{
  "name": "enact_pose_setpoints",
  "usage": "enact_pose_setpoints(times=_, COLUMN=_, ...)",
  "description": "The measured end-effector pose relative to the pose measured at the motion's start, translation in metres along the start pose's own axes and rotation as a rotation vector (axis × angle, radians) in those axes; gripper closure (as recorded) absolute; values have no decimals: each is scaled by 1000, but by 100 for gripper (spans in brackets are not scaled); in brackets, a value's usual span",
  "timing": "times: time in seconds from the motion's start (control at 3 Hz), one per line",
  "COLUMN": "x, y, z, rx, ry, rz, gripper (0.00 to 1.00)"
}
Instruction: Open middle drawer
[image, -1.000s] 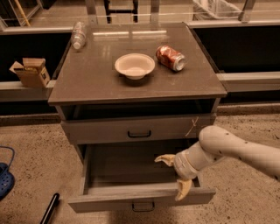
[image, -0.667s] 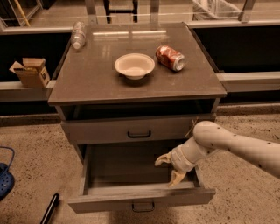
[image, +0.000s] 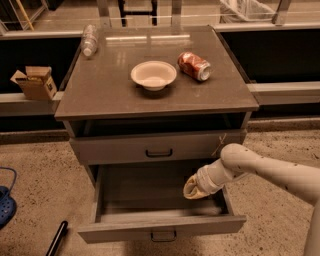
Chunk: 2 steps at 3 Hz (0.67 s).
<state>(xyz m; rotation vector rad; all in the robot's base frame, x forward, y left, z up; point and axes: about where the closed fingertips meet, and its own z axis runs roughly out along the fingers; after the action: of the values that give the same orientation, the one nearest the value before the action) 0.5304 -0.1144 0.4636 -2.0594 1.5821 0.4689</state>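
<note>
The grey cabinet (image: 150, 100) has two drawers in view. The middle drawer (image: 120, 231), with a plain front and a small dark loop handle (image: 163, 234), is pulled far out and its inside is bare. Above it a shut grey drawer (image: 115, 149) has a pale scratch (image: 218, 145) at its right end. My gripper (image: 192, 188) hangs over the right inside of the open drawer, on a pale arm (image: 270, 170) that comes in from the right. It is not on the handle.
On the cabinet top lie a white bowl (image: 153, 75), a red can on its side (image: 195, 66) and a clear bottle (image: 89, 40). A cardboard box (image: 35, 82) sits on the left ledge. A blue object (image: 6, 202) and a dark stick (image: 56, 239) lie on the floor at the left.
My gripper has moved from the drawer's front right edge down and back over the drawer's inside. The drawer stays pulled out.
</note>
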Motion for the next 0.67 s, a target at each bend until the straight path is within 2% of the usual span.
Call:
enact_pose_setpoints(times=0.33, x=29, y=11, z=27, rx=15, ry=-56, rz=106, gripper=85)
enact_pose_setpoints(times=0.67, x=43, y=28, z=46, rx=-26, ry=-95, rz=123, gripper=62)
